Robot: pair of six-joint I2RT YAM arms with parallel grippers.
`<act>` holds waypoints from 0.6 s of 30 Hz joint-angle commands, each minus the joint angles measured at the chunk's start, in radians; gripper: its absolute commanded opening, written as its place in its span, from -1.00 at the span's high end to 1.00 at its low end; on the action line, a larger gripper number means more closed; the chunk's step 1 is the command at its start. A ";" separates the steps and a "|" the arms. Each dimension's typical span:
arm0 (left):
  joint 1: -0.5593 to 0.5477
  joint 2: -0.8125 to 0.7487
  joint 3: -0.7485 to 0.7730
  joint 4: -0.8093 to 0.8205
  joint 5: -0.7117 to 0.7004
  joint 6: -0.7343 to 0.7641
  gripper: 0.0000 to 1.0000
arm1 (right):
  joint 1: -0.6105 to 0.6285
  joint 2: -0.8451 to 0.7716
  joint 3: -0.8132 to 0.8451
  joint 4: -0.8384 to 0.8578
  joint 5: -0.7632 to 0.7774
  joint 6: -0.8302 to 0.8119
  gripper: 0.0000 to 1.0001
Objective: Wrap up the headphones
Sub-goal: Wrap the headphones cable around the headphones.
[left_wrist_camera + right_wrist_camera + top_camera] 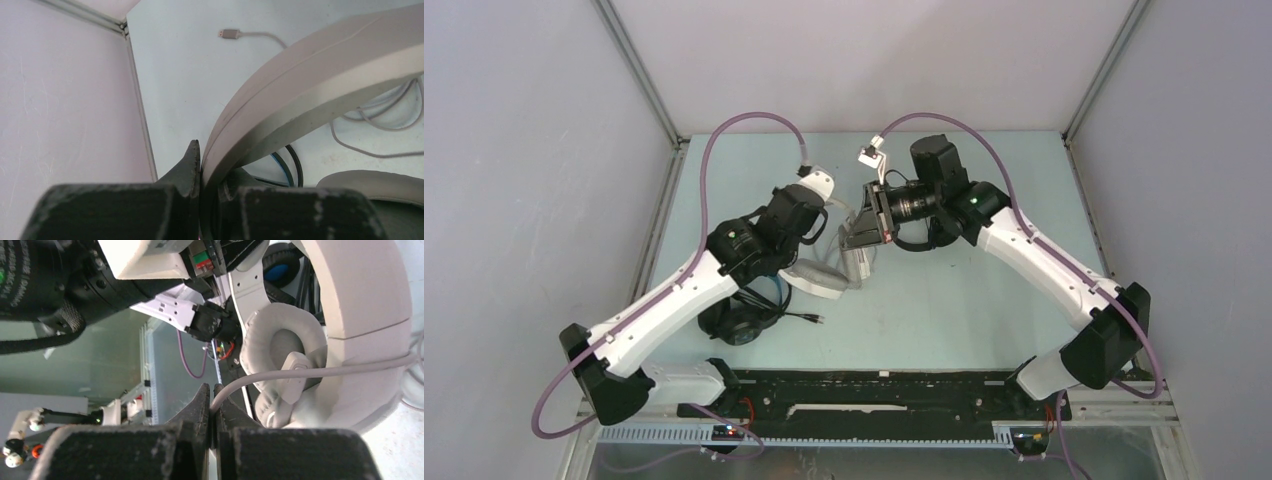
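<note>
1. Pinching the band of the white headphones (320, 65) with the left hand (202, 172), near the middle of the bench (984, 300).
2. Pinching their grey cable (320, 371) with the right hand (213, 396).
3. Black pair (742, 323) toward left edge.

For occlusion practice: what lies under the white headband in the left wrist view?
Under the headband: grey cable loops, a black-and-blue loop, an ear cushion. It covers their other parts.

Centre of pale blue table (984, 310) crowded. Bulky white over-ear headphones (822, 280) pinched at headband by left gripper (202, 167). Right gripper (211, 390) nips grey cable (310, 372), strung across gap. Cable loops lie on surface beside headphones. Near left blocked: black over-ear headphones with blue headband (742, 322) under left forearm. Right half of table open. Grey side walls (524, 150) hem both edges.
</note>
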 commanded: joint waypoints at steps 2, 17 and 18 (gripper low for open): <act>0.027 -0.010 0.076 0.074 -0.131 -0.166 1.00 | 0.020 -0.038 -0.018 0.261 -0.052 0.166 1.00; 0.086 -0.110 0.002 0.273 -0.252 -0.208 1.00 | 0.052 0.017 -0.028 0.449 0.034 0.260 0.97; 0.091 -0.116 -0.007 0.290 -0.251 -0.215 1.00 | 0.052 0.020 -0.028 0.458 0.050 0.262 0.97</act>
